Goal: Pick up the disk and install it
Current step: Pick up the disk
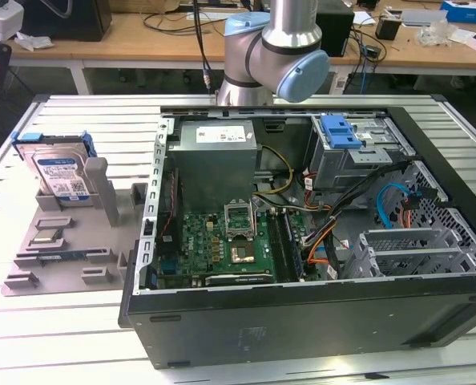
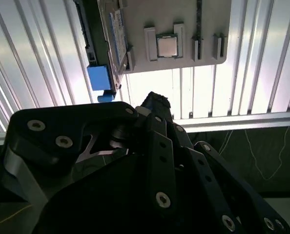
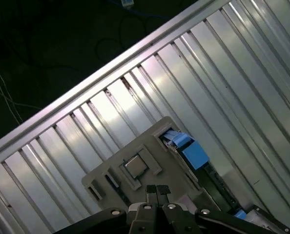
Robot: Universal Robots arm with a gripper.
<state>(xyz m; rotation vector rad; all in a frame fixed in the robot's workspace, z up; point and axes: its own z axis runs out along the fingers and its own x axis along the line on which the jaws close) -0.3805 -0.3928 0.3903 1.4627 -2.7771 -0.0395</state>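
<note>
Standing of the task: nothing done yet; the disk (image 1: pixel 62 172) is not yet picked up, so both pick-up and fitting into the computer case (image 1: pixel 302 329) are left.
Disk place: upright in the grey holder tray (image 1: pixel 70 271), at the exterior view's left of the case, apart from it.
Disk look: silver metal face, white-and-blue label, blue carrier frame round its edges.
Gripper (image 3: pixel 156 189): tips together, holding nothing, above the tray, near the disk.

A slatted silver metal worktop (image 1: pixel 78 120) spreads beneath the pincer (image 3: pixel 157 189), its ribs glaring under bright light. Past the worktop's edge, away from the pincer, lies dark floor (image 3: pixel 47 48). Farther off stand wooden desks (image 1: pixel 142 36) cluttered with boxes (image 1: pixel 470 10).
</note>
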